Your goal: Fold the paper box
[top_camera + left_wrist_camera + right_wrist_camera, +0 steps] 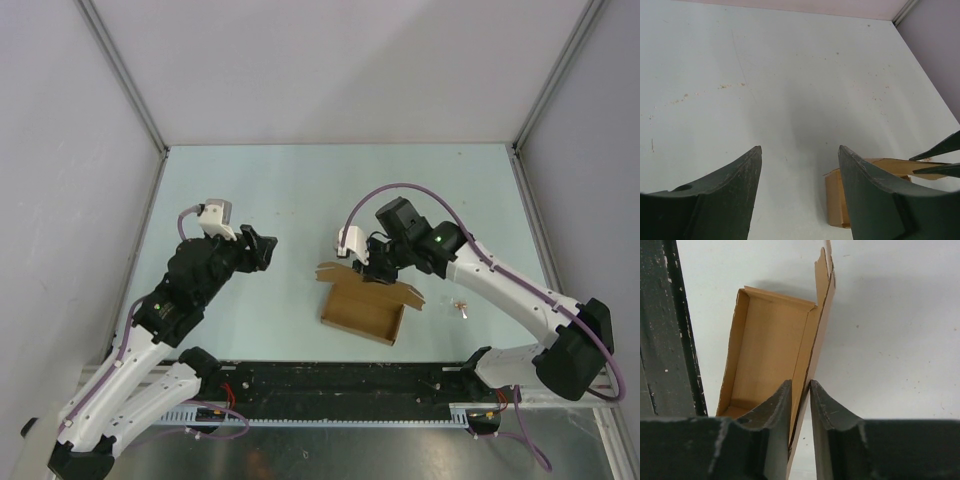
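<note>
You cannot see how deep the right gripper (801, 400) bites. In its wrist view the fingers (775, 412) cover the lower stretch of the wall they pinch, and the frame cuts the paper box (771, 345) off beneath them. What does show is the jaws drawn narrow on one long upright side wall, which looks two layers thick, with a ragged flap rising beyond the fingertips. The open tray lies left of that grip, its floor and far end wall plain to see.

In the left wrist view the paper box (836, 197) peeks out on both sides of the right-hand finger (870, 195), which hides part of it. The left gripper (800, 150) is spread wide, holding nothing, above bare table (790, 75).

From overhead, the paper box (362, 312) sits well apart from the left gripper (262, 250), with open table between them. Across the tray from the right gripper (378, 272), the black base rail (665, 330) runs near the box's other long wall. A small scrap (462, 306), too tiny to identify, lies to that gripper's right, near the box.
</note>
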Available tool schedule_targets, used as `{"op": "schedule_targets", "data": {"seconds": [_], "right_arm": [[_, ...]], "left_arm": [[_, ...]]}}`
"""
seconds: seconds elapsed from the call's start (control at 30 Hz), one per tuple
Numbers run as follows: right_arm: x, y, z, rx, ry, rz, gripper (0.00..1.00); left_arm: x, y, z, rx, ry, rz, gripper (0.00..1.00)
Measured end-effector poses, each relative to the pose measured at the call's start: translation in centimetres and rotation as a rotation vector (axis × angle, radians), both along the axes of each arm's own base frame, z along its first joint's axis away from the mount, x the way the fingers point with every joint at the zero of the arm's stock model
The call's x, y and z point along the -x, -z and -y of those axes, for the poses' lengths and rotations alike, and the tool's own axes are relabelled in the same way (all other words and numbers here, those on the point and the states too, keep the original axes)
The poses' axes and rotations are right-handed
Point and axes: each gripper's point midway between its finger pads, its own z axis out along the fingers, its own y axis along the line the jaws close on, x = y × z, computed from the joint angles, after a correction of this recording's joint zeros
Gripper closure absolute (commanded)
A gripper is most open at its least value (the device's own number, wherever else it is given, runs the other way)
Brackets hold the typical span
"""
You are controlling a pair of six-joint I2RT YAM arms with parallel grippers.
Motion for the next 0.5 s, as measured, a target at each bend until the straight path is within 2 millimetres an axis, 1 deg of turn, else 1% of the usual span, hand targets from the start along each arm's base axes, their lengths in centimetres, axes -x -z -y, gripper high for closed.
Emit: {"op": "schedule_targets", "data": {"seconds": [0.1, 0.2, 0.37, 0.5], "right_arm": [[0.0, 0.2, 0.1, 0.006, 0.007, -0.007, 0.86], [-0.1, 0.2, 0.1, 0.009, 0.01, -0.004, 0.89], [-0.4, 0.1, 0.1, 0.01, 0.008, 0.015, 0.9], [-1.0, -0.3, -0.4, -0.008, 0.004, 0.04, 0.92]], "left_arm": [[0.0, 0.0, 0.0, 0.0, 0.0, 0.0, 0.32], [0.0, 0.0, 0.0, 0.0, 0.0, 0.0, 0.32], [0.0, 0.0, 0.0, 0.0, 0.0, 0.0, 0.32], [0.0, 0.0, 0.0, 0.0, 0.0, 0.001, 0.32]]}}
